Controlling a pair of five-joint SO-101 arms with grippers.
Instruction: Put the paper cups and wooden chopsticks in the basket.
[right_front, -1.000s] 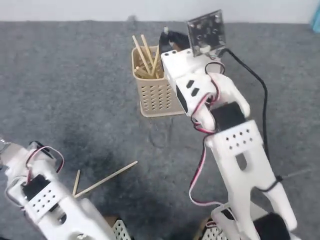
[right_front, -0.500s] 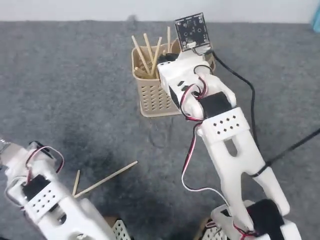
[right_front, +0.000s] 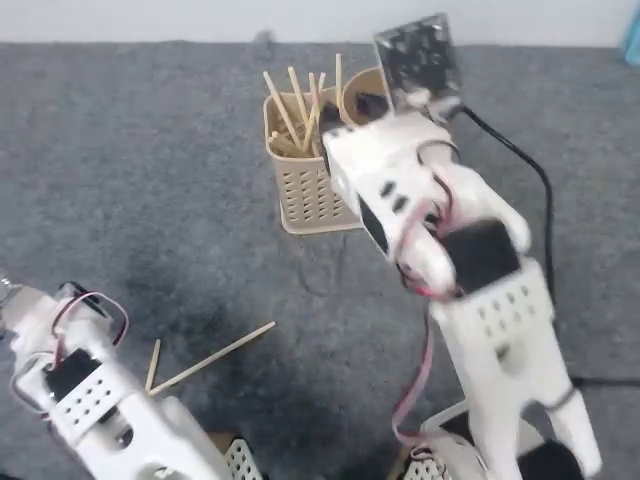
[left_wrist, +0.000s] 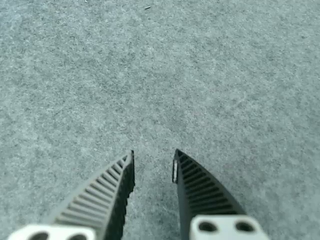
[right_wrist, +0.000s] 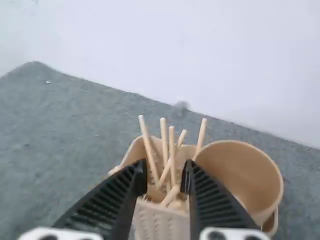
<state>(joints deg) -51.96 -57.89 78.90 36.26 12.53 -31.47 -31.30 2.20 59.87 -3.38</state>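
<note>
The right arm is still above the basket (right_front: 305, 195), which holds several sticks. The right hand (right_wrist: 164, 165) is a little open and holds nothing. Two chopsticks (right_front: 215, 357) lie well apart from the basket, nearer the left arm, pointing slantwise at it. The left hand (left_wrist: 152, 155) is a little open and holds nothing. The right wrist view shows a cup (right_wrist: 240, 175) at the basket that the high view half hides.

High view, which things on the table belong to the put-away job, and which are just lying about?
Job: basket; chopsticks standing in it; paper cup in it; two loose chopsticks on the mat; right pincer above the basket.
Lying about: black cable; grey mat.
</note>
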